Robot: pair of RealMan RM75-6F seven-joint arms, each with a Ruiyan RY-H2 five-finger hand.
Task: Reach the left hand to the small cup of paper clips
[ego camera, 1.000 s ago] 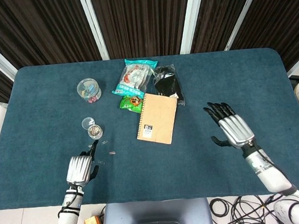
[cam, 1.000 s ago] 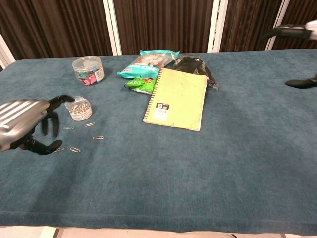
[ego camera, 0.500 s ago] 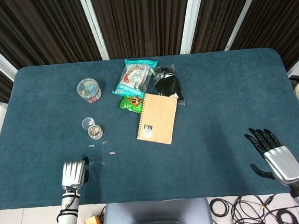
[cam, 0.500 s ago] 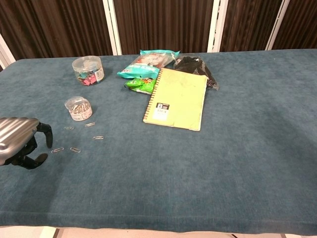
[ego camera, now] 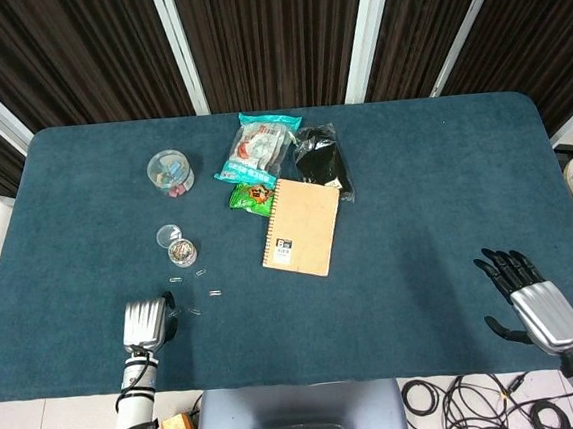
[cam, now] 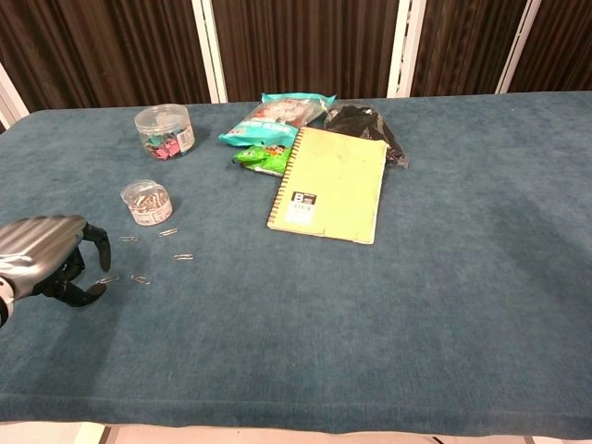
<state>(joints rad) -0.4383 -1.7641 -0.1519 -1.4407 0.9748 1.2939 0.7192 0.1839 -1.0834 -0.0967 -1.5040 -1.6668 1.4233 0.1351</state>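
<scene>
My left hand (ego camera: pixel 145 323): low at the table's (ego camera: pixel 413 163) near left edge, fingers curled under, holding nothing, just beside loose paper clips (ego camera: pixel 194 287). Small cup of paper clips (ego camera: pixel 180 251): upright, apart from that hand, farther up the cloth. My right hand (ego camera: pixel 531 300): near right edge, fingers spread, holding nothing. Notebook (ego camera: pixel 301 226): mid-table, flat. Round tub (ego camera: pixel 169 172): beyond the cup.

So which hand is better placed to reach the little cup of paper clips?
Left. The left hand sits at the near edge just below the paper clip cup, while the right hand is across the table at the near right corner.
</scene>
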